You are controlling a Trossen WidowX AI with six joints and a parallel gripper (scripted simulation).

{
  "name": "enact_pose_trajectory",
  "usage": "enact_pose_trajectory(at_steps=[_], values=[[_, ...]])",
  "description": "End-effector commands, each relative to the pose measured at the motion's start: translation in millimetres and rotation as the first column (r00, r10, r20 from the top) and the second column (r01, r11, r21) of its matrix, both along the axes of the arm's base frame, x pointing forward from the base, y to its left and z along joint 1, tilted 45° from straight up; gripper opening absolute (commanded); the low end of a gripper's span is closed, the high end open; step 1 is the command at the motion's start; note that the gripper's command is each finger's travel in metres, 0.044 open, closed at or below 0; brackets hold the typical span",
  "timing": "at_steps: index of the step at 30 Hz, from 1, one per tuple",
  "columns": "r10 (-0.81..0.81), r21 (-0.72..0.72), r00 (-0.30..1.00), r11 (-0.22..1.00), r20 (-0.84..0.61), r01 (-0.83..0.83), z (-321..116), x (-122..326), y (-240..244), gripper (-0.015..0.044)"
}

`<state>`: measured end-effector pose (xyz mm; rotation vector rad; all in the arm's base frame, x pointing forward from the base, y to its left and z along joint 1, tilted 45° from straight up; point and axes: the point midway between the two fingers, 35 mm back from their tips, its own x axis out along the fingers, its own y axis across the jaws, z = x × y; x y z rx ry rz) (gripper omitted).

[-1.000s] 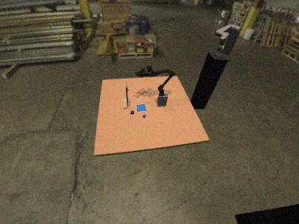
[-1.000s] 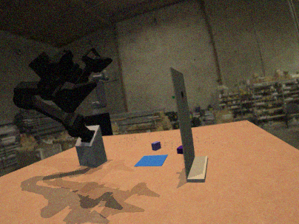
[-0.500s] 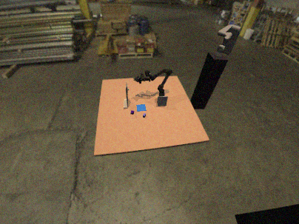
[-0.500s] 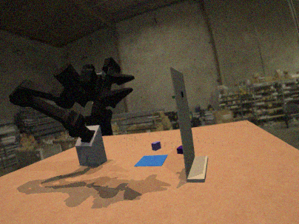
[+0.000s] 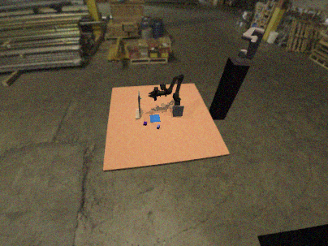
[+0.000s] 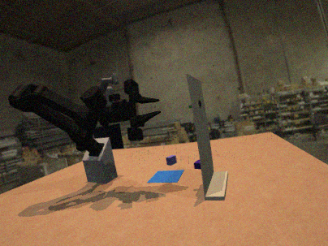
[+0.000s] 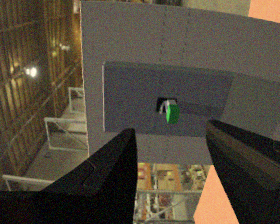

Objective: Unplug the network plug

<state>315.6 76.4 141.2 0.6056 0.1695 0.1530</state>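
Sitting ahead between the part-open fingers; plug [image 7: 169, 111] apart, in panel [image 7: 150, 41].

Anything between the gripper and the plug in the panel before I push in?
Nothing visible. The gripper points at the upright panel across open air, fingers apart and holding nothing. In the wrist view the green plug sits in its socket straight ahead, framed between the two fingers.

- No text, label, brand, number or sign can be read in any of the three views.
- The upright panel [image 6: 200, 133] carries no lettering that shows.
- The blue marked square [image 6: 166, 176] is plain.
- The distant shelves and pallets are too blurred to read.
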Motion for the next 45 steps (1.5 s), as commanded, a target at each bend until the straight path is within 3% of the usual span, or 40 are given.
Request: enact_pose_trajectory(at_steps=[1, 10, 24, 45], values=[[0.016, 0.075, 0.999, 0.997, -0.037, -0.013, -19.6, -12.0, 6.8, 0.0156], [0.043, 0.167, 0.996, 0.986, -0.082, -0.028, -40.1, -28.8, 14.2, 0.0156], [0.043, 0.167, 0.996, 0.986, -0.080, -0.029, -38.0, 27.6, 18.1, 0.0156], [0.043, 0.167, 0.996, 0.985, -0.078, -0.029, -36.3, 56.6, 20.5, 0.0156]])
